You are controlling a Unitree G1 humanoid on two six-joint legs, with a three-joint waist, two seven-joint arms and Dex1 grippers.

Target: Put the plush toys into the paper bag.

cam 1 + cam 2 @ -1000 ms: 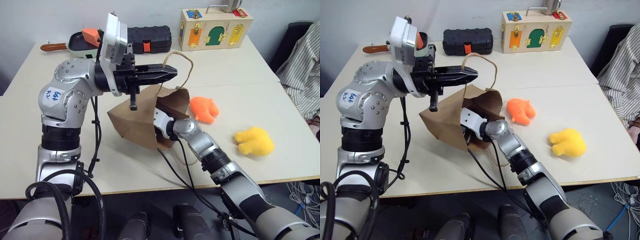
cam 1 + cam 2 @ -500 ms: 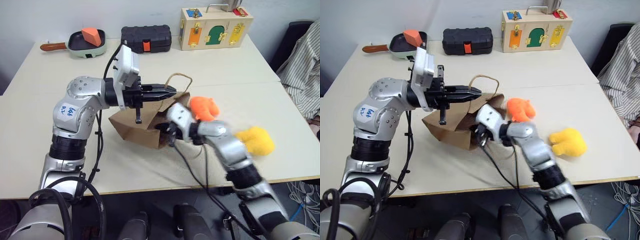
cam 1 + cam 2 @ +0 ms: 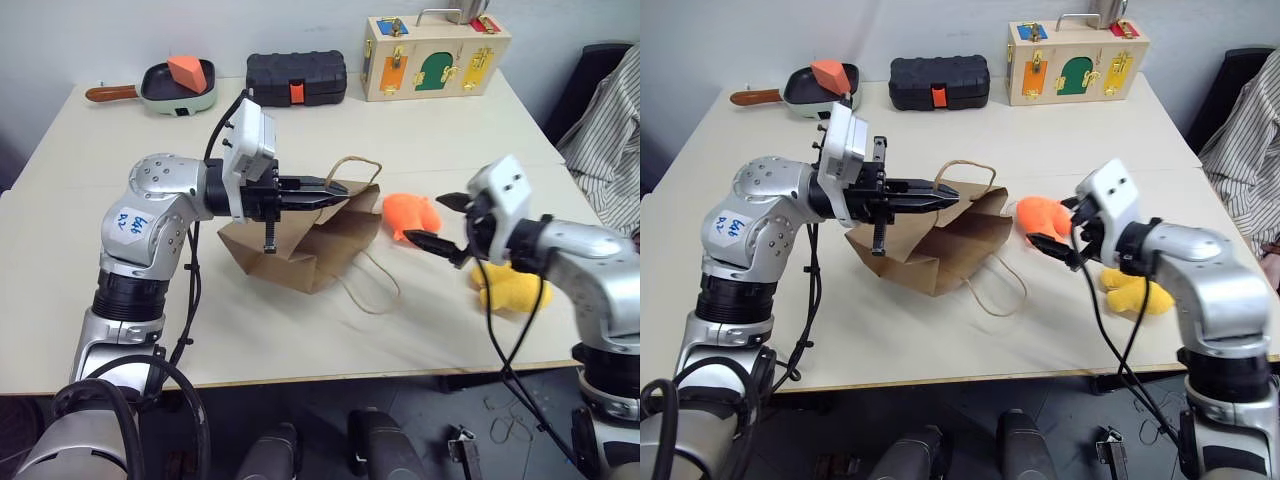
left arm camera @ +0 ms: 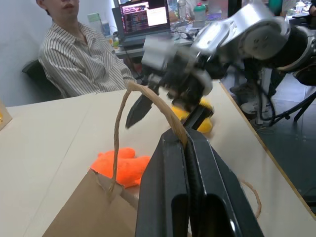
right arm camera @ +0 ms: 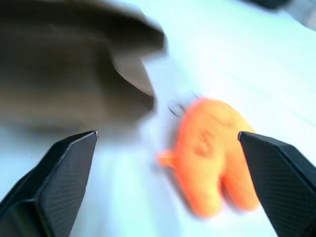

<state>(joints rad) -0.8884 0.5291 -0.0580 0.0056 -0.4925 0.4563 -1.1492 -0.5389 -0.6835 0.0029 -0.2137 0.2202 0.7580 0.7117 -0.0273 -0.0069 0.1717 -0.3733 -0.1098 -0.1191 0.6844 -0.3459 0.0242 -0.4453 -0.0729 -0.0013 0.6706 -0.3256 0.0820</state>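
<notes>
Now paper bag point(image 3: 300, 245) on its side, mouth rightward; left fingers point(image 3: 330, 187) clamped on handle point(image 3: 355, 165), right fingers point(image 3: 440, 222) apart.

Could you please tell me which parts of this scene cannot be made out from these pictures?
- Inside of the brown kraft paper bag: its mouth faces away in the head views.
- Bright yellow plush toy: partly hidden behind the right gripper and arm.
- Bag in the right wrist view: blurred.
- Latches on the wooden lock box: too small.

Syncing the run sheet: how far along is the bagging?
Done: none bagged. In hand: left tool shut on the paper bag's twine handle; right tool open beside the orange toy. Left: the orange toy and yellow toy, both on the table.
</notes>
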